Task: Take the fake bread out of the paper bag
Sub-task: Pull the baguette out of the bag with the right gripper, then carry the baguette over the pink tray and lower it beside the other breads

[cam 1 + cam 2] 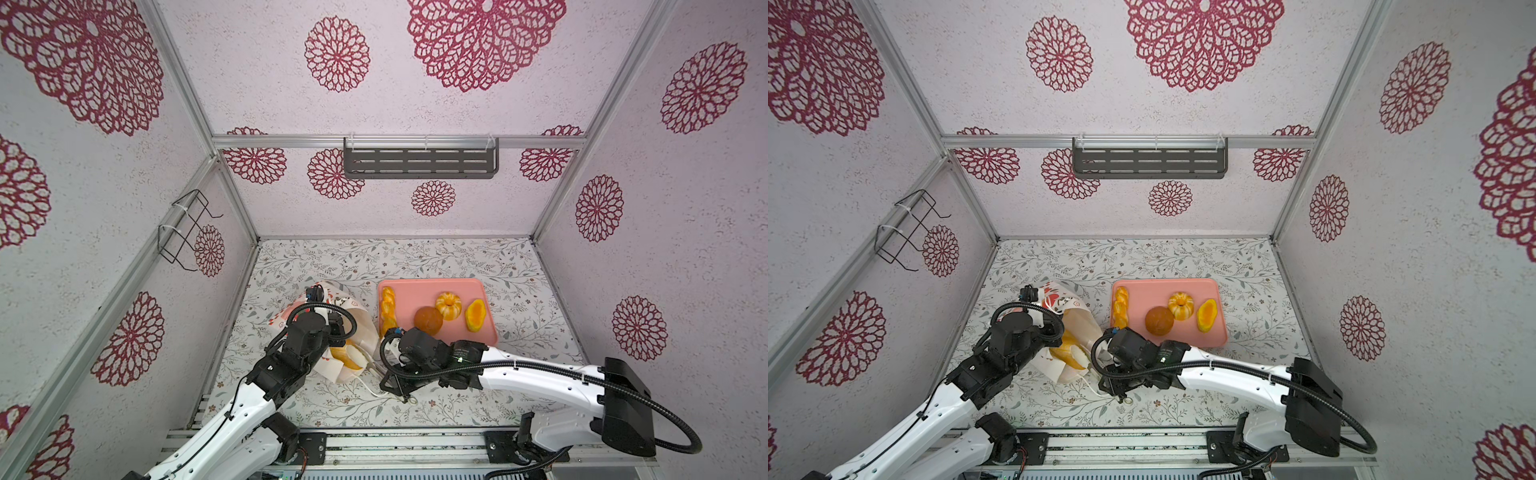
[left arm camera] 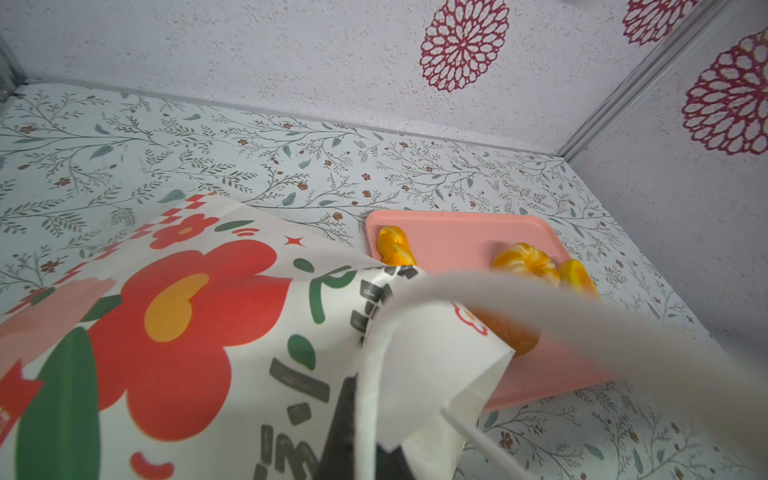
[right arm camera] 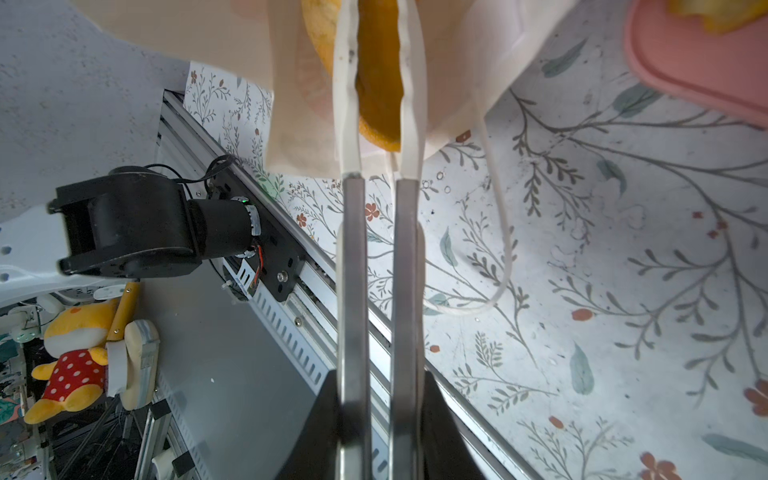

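Note:
The white paper bag [image 1: 353, 309] with red flower print [image 2: 187, 311] lies tipped on the table, its mouth toward the front. My left gripper [image 2: 368, 440] is shut on a fold of the bag's paper beside a white cord handle. An orange-brown loaf of fake bread [image 3: 380, 83] shows in the bag's mouth [image 1: 345, 357]. My right gripper [image 3: 379, 50] reaches into that mouth with metal tongs, their white tips shut on the loaf. A braided stick [image 1: 387, 309], a round brown bun [image 1: 428, 321], a ridged ring bun [image 1: 449, 305] and a yellow-orange oval [image 1: 475, 315] lie outside the bag.
Those loaves rest on a pink tray [image 1: 478, 286] right of the bag. A loose cord handle [image 1: 388, 392] trails over the table near the front. A wire rack [image 1: 183, 228] hangs on the left wall, a grey shelf [image 1: 419, 160] on the back wall.

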You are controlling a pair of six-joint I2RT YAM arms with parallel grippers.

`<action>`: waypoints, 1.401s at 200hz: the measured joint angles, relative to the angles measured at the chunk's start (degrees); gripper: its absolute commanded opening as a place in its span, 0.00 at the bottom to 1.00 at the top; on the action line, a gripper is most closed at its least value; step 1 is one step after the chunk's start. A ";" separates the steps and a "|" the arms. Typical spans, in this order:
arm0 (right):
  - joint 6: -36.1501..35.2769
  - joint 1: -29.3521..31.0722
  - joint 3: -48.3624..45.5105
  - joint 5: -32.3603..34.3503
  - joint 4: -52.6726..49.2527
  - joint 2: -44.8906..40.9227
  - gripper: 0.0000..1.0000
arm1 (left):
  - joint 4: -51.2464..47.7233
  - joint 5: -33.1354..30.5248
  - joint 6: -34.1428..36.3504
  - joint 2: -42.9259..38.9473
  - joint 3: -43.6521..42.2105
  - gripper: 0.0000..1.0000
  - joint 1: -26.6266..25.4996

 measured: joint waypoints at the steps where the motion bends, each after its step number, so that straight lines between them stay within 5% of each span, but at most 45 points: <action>1: 0.02 0.00 -0.04 0.09 -0.09 -0.13 0.00 | 0.00 -0.13 -0.07 0.07 0.02 0.00 0.00; 105: 4.90 0.00 -6.73 5.25 -6.58 -15.89 0.00 | -3.52 -14.29 -8.17 3.17 1.27 0.00 -0.04; 186: 15.30 0.04 -15.76 12.13 -8.15 -37.66 0.00 | -6.93 -18.97 -13.62 2.95 1.64 0.00 1.68; 280: 27.39 -7.50 -19.32 25.11 0.94 -32.70 0.00 | -10.23 -19.08 -15.10 -3.52 1.55 0.00 1.79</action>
